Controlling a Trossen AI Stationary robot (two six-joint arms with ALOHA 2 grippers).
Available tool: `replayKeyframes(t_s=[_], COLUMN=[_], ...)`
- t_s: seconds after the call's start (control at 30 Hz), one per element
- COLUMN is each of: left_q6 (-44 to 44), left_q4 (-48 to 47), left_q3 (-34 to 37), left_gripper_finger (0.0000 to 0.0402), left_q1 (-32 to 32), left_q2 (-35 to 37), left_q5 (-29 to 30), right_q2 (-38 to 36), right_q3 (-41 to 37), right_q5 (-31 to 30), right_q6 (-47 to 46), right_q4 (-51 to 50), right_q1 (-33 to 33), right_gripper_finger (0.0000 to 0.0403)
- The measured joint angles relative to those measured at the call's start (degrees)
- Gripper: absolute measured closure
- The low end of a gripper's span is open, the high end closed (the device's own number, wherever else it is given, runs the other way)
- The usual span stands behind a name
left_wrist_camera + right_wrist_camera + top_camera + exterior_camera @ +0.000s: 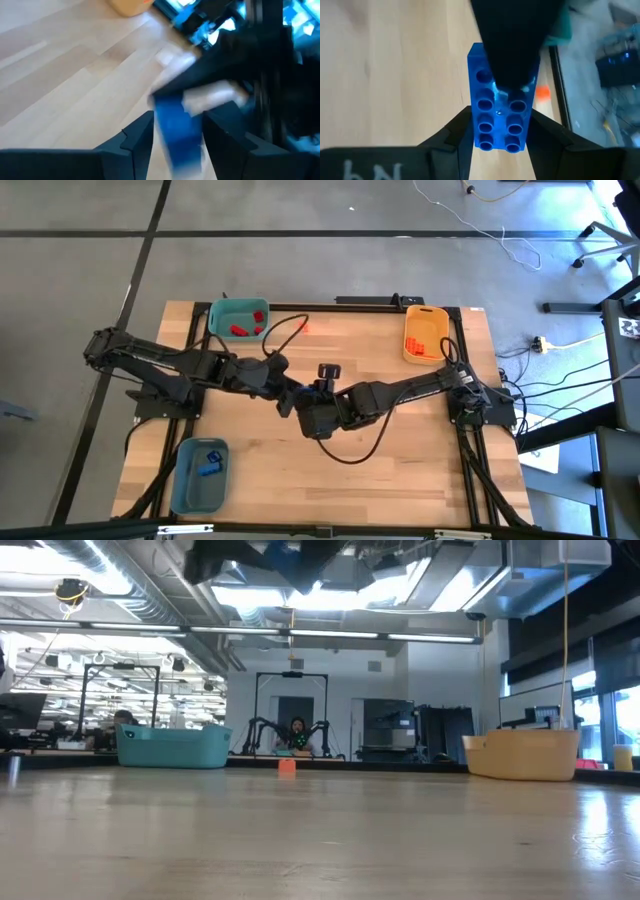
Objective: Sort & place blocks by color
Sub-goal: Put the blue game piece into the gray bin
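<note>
Three plastic bins are counted on the wooden table [400,470]: one teal bin [222,314], one yellow-orange bin [424,314] and one grey-blue bin [186,486]. One small orange plastic block [287,766] is seen loose on the table. One blue studded brick [497,117] is seen. Two dark robot arms are counted. Blocks inside the bins cannot be counted reliably.

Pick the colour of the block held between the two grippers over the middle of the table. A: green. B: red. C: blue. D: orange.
C: the right wrist view shows a blue block between the right gripper fingers, with the left gripper still open around it in the left wrist view.
</note>
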State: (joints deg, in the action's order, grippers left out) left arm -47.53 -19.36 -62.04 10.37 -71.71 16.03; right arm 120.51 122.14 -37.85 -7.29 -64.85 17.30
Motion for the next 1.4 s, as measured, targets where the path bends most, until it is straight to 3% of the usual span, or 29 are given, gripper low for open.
replayKeyframes(t_s=[0.67,1.13,1.23,1.4], left_q6=[-3.7,-5.86,-4.55,-2.36], left_q4=[1.0,-1.48,-1.49,-1.5], left_q3=[0.06,0.04,0.04,-0.02], left_gripper_finger=[0.0242,0.0244,0.0259,0.0321], left_q1=[-0.01,1.58,1.59,1.57], left_q2=[0.03,0.05,0.03,0.05], left_q5=[-4.45,0.64,0.72,2.05], right_q2=[-0.11,-0.11,-0.07,-0.03], right_q3=[0.17,0.08,0.08,0.06], right_q5=[0.15,-1.48,-1.41,-1.97], right_q6=[2.02,2.42,2.51,3.08], right_q4=[3.14,2.57,2.62,2.47], right_q1=[0.29,0.15,0.16,0.09], right_gripper_finger=[0.0263,0.0263,0.0263,0.0263])
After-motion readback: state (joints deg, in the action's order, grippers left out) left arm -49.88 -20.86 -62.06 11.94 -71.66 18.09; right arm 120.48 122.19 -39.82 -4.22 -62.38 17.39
